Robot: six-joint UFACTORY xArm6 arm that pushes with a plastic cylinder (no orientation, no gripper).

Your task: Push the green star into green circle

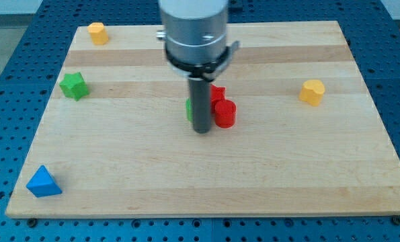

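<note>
Green star (73,86) near bench's left edge, well apart from green circle (188,109) mid-bench, so not pushed yet. Tip (202,130) bare, holding nothing, beside green circle and red blocks (222,109).

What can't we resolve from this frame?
- Green block behind the rod, camera view: only a sliver shows, so its shape is unreadable.
- Red blocks: the rod hides their left edges; contact with that green block can't be judged.
- My tip: whether it touches any block is unclear.
- Arm above the rod: cut off by the view's top.
</note>
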